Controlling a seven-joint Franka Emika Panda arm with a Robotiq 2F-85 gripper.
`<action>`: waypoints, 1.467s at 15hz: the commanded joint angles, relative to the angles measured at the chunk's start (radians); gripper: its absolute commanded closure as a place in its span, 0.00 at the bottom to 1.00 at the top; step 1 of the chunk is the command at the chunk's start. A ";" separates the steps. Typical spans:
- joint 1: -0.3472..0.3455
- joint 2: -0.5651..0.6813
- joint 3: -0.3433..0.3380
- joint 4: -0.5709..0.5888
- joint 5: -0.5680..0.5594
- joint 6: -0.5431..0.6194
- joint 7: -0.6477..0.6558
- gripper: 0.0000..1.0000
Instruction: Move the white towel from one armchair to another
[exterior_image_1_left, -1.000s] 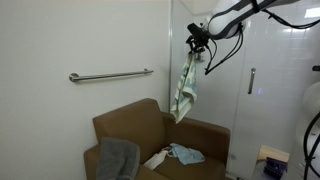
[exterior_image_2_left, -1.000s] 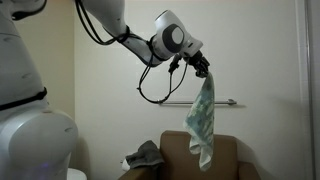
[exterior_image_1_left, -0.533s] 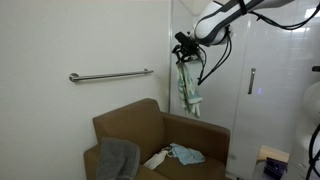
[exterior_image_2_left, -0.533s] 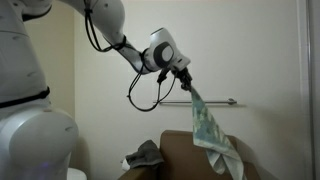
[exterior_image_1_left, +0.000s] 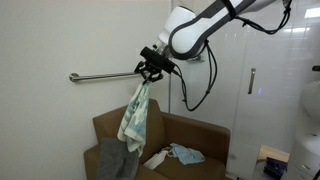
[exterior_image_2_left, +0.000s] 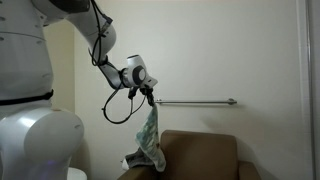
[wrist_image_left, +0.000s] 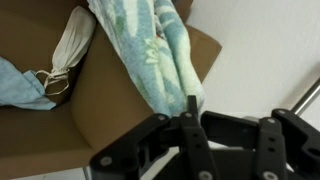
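Observation:
My gripper (exterior_image_1_left: 150, 68) is shut on the top of a white towel with a pale green pattern (exterior_image_1_left: 135, 118), which hangs free above the brown armchair (exterior_image_1_left: 200, 135). In an exterior view the gripper (exterior_image_2_left: 149, 97) holds the towel (exterior_image_2_left: 150, 143) over the chair's one side, above the grey cloth. In the wrist view the towel (wrist_image_left: 150, 50) hangs from the jaws (wrist_image_left: 190, 105) over the chair's arm.
A grey cloth (exterior_image_1_left: 117, 158) drapes one arm of the chair. A white cloth and a blue cloth (exterior_image_1_left: 180, 154) lie on the seat. A metal grab bar (exterior_image_1_left: 100, 75) is on the wall behind. A glass shower door (exterior_image_1_left: 255, 80) stands beside the chair.
The arm has swung the towel sideways across the chair, from the side by the glass door to the side with the grey cloth. The towel now hangs lower.

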 joint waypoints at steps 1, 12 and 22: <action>0.051 0.064 0.036 0.046 0.041 -0.023 -0.159 0.99; 0.189 0.145 0.080 -0.004 0.434 -0.143 -0.806 0.99; 0.181 0.180 0.078 0.021 0.601 -0.458 -1.116 0.99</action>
